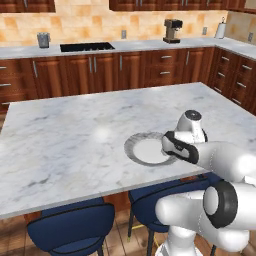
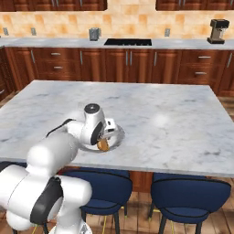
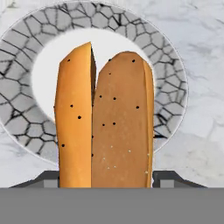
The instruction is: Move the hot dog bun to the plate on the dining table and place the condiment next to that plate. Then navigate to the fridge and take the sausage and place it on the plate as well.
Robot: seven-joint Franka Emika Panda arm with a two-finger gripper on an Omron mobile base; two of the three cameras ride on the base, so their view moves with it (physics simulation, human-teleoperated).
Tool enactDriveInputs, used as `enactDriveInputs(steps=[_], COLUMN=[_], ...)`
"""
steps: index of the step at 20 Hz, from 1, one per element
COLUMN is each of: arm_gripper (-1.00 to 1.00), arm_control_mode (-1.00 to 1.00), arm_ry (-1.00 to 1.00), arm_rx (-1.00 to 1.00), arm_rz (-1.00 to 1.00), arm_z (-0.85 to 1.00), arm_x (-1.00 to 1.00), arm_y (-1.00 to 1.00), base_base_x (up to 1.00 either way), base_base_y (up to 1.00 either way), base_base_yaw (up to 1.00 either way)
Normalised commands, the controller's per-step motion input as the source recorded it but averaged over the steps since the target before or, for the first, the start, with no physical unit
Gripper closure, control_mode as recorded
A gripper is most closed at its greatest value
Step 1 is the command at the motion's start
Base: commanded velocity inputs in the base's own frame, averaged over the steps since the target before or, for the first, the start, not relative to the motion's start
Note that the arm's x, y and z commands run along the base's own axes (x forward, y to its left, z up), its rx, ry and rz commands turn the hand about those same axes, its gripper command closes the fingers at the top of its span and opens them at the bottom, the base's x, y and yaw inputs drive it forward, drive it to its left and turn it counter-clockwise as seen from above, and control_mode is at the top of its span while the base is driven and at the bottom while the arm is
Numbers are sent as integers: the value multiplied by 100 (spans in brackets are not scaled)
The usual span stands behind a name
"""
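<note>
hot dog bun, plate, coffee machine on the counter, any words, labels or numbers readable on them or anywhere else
None readable in any view.
The hot dog bun carries only dark specks, no lettering.
The plate rim has a crackle pattern, no text.
The coffee machine shows no legible brand; too small to tell.

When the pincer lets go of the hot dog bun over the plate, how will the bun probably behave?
The hot dog bun looks long and rounded, so it may roll a little on the plate. Its split top suggests soft bread, likely light and squeezable. The pincer holds it just above the plate, so a drop should be gentle.
</note>
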Motion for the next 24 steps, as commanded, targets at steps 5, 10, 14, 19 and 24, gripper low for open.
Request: enactDriveInputs(steps=[5,10,14,19,24], arm_gripper=[100,100,100,-100,-100], arm_control_mode=[-100,-100,-100,-100,-100], arm_ry=[-3,3,2,0,0], arm_rx=[3,0,-1,0,-2], arm_rz=[2,0,0,0,0], arm_z=[-20,-21,-46,-13,7], arm_x=[99,77,20,23,43], arm_y=[3,0,1,1,4], base_base_x=[0,0,0,0,0], base_base_y=[0,0,0,0,0], base_base_yaw=[0,0,0,0,0])
